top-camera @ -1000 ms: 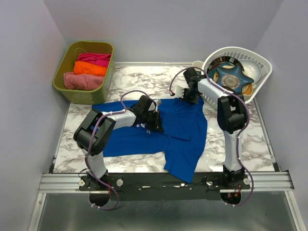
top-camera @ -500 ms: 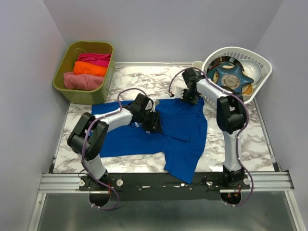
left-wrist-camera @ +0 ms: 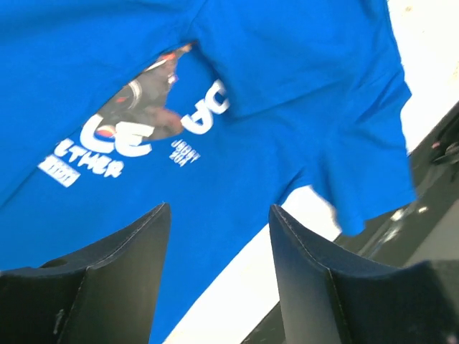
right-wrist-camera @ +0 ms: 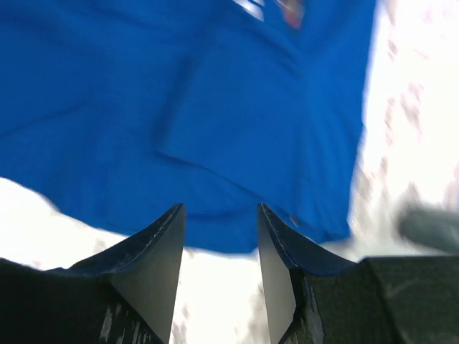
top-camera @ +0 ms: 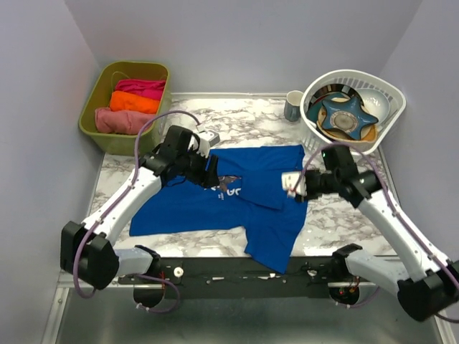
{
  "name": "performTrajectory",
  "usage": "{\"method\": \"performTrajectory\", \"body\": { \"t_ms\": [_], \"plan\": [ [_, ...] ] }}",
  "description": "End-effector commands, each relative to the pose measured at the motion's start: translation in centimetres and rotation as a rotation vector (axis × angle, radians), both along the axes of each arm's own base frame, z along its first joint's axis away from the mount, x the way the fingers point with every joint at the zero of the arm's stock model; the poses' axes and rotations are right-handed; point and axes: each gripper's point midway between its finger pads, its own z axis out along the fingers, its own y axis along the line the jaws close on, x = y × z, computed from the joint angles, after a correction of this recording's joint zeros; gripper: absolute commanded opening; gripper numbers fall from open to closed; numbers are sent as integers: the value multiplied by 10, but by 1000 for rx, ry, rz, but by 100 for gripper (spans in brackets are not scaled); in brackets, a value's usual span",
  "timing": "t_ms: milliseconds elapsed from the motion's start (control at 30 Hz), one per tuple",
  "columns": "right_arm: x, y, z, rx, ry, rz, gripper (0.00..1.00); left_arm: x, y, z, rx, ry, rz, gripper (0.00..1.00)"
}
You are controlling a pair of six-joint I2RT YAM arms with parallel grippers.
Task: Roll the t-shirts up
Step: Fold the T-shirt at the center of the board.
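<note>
While the blue t-shirt (top-camera: 262, 204) lies spread on the marble table (top-camera: 237, 118), one flap folded over, both grippers hang above it, holding nothing. The left gripper (left-wrist-camera: 219, 208) gapes wide near the chest print (left-wrist-camera: 143, 125). The right gripper (right-wrist-camera: 219, 208) stands parted over the shirt's edge. A pink roll (top-camera: 122, 120), an orange roll (top-camera: 134, 102) and a magenta roll (top-camera: 141, 87) lie in the green bin (top-camera: 95, 89).

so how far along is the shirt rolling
Done: pink roll, orange roll and magenta roll sit in the green bin. In hand: the blue t-shirt lies flat on the table, one side folded over its print; left claw and right claw hover open above it, gripping nothing. Left: rolling it up.
</note>
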Motion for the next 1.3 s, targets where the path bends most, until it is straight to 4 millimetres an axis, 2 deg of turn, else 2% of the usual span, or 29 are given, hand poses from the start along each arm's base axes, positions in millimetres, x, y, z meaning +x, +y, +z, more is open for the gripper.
{"method": "performTrajectory", "body": {
  "t_ms": [0, 67, 100, 167, 200, 367, 400, 467, 500, 633, 800, 1167, 1200, 1233, 1267],
  "plan": [
    [-109, 25, -55, 18, 117, 405, 53, -3, 50, -31, 150, -16, 19, 66],
    [-135, 29, -63, 3, 147, 486, 53, -5, 66, -40, 205, -13, 22, 66],
    [-155, 33, -72, -19, 184, 563, 52, -3, 71, -39, 211, -25, 35, 66],
    [-174, 34, -81, -48, 238, 626, 51, 0, 76, -38, 218, -46, 46, 66],
    [-190, 34, -92, -92, 285, 690, 51, 1, 78, -36, 214, -54, 57, 66],
    [-226, 29, -123, -214, 361, 839, 48, 12, 97, -32, 208, -78, 139, 66],
    [-233, 34, -125, -216, 343, 888, 47, 13, 101, -30, 215, -93, 149, 66],
    [-238, 31, -136, -253, 337, 906, 46, 17, 110, -25, 223, -108, 180, 66],
    [-240, 36, -140, -258, 314, 927, 45, 18, 114, -22, 227, -121, 194, 66],
    [-237, 34, -155, -303, 311, 910, 42, 15, 126, -15, 217, -130, 243, 66],
    [-235, 45, -161, -314, 284, 904, 40, 8, 142, -16, 208, -131, 308, 66],
    [-247, 45, -174, -407, 310, 928, 38, -2, 156, -18, 203, -123, 362, 66],
    [-247, 46, -175, -412, 306, 931, 34, -2, 156, -19, 207, -122, 360, 66],
    [-245, 46, -178, -427, 295, 919, 18, -4, 157, -20, 219, -124, 347, 66],
    [-243, 44, -182, -437, 293, 905, 11, -4, 158, -21, 225, -119, 346, 66]
  ]
}}
